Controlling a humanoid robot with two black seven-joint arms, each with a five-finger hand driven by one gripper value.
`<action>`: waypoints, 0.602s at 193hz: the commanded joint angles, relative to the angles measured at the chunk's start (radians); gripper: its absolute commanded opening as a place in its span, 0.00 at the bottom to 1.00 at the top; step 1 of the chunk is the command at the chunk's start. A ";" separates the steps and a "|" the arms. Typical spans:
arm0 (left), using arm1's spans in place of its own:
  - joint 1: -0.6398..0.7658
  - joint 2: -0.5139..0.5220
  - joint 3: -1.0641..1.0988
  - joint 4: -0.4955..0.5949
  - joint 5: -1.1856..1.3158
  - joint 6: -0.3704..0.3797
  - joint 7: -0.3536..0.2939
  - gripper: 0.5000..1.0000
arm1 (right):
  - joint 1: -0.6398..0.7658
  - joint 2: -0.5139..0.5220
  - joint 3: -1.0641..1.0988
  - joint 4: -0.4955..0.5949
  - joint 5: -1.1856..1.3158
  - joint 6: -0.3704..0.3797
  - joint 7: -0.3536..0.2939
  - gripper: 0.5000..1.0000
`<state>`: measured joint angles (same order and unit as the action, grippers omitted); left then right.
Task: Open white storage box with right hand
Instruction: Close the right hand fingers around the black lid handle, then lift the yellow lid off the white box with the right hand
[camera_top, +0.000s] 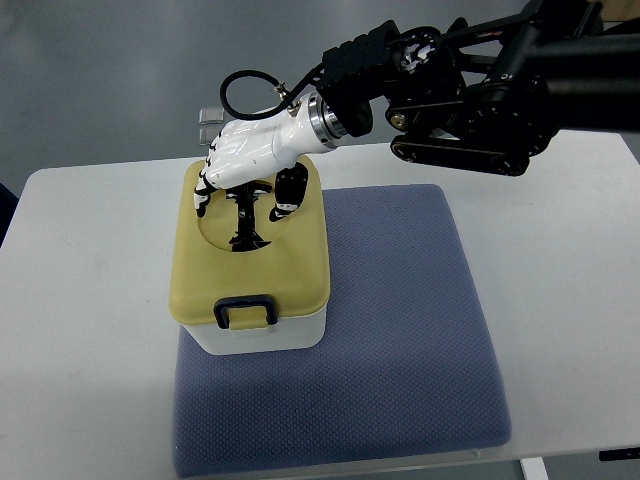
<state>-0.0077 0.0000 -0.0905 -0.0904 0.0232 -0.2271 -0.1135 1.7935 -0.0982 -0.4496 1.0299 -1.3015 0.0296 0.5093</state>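
The white storage box (255, 335) sits near the left edge of a blue-grey mat (400, 330), with its short front face toward the robot's side. Its body is white and low, and it carries a pale yellow lid (295, 265) with rounded corners that overhangs the walls a little. A shallow round recess is sunk into the top of the lid, and a dark handle (246, 215) stands across the middle of it. On the front edge of the lid there is a dark blue latch (246, 311), a small rectangular loop lying flat against the rim. The lid is seated on the box.

The right hand (245, 165), white with black joints, comes down from the upper right on a bulky black arm (480, 95) and rests over the far part of the lid. Its fingers (288, 195) are curled down into the recess by the handle; I can't tell from here whether they actually grip it.

The mat lies on a white table (90, 300) with rounded corners. Beyond the table is plain grey floor (120, 70)
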 joint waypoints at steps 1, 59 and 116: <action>0.000 0.000 0.000 0.000 0.001 0.000 0.000 1.00 | 0.000 0.000 -0.001 -0.002 -0.019 -0.002 -0.003 0.57; 0.000 0.000 0.000 0.000 0.000 0.000 0.000 1.00 | 0.000 0.002 -0.001 -0.004 -0.041 -0.002 -0.003 0.41; 0.000 0.000 0.000 0.000 0.000 0.000 0.000 1.00 | 0.004 0.002 -0.001 -0.004 -0.053 -0.002 0.000 0.17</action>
<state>-0.0077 0.0000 -0.0905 -0.0904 0.0234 -0.2271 -0.1135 1.7937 -0.0966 -0.4510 1.0262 -1.3538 0.0276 0.5090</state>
